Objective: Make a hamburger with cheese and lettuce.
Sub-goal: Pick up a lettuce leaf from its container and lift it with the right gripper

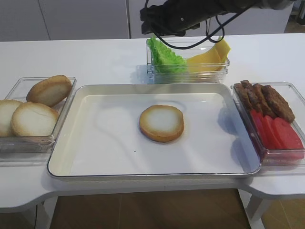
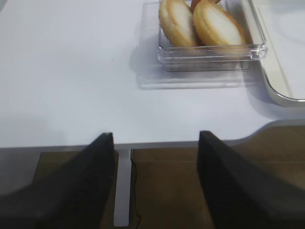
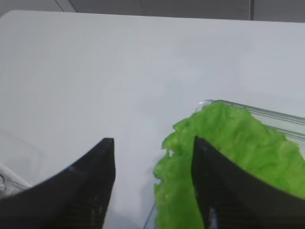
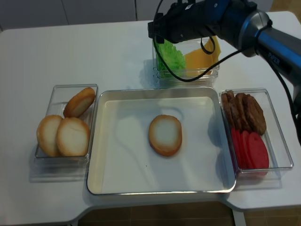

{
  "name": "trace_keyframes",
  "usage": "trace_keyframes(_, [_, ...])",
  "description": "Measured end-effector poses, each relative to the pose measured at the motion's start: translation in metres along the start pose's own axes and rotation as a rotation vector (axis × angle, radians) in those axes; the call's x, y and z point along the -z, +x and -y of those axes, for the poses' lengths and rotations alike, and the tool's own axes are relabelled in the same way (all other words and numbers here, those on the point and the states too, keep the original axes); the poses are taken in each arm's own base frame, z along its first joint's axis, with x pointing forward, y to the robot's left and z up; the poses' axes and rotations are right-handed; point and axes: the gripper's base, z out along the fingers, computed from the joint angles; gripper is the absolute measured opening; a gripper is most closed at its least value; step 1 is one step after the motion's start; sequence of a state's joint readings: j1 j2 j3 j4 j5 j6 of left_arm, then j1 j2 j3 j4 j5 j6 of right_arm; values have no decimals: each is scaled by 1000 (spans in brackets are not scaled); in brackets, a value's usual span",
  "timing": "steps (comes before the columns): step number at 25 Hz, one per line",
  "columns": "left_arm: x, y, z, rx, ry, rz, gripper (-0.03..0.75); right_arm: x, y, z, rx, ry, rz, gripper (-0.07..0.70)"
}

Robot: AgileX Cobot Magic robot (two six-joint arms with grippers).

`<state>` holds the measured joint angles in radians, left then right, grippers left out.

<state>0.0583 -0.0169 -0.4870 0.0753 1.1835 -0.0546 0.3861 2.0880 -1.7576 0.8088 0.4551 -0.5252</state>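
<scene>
1. Exterior high: your hamburger (image 1: 161, 123) bun half lies cut face up mid-tray (image 1: 95, 162); the lettuce (image 1: 164, 57) and cheese (image 1: 209, 56) stand in the clear box (image 1: 188, 74) behind it.
2. Right wrist: your right gripper (image 3: 153, 157) is part open, grasping nothing, one finger over the lettuce (image 3: 228, 157).
3. Left wrist: your left gripper (image 2: 156, 143) is released at the table edge (image 2: 71, 95), near the spare buns (image 2: 200, 24).
4. Realsense high: your right arm (image 4: 211, 19) hangs over the lettuce (image 4: 170, 55).

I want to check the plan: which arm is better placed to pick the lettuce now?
Right. The right gripper is open just above the lettuce in its container. The left gripper is open too, but sits at the table's near edge, beside the spare buns.
</scene>
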Motion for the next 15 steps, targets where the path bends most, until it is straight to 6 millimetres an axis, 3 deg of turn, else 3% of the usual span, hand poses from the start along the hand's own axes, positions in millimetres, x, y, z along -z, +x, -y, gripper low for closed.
trace_keyframes(10, [0,0,0,0,0,0,416,-7,2,8,-6,32,24,404])
trace_keyframes(15, [0,0,0,0,0,0,416,-7,1,10,11,51,39,361])
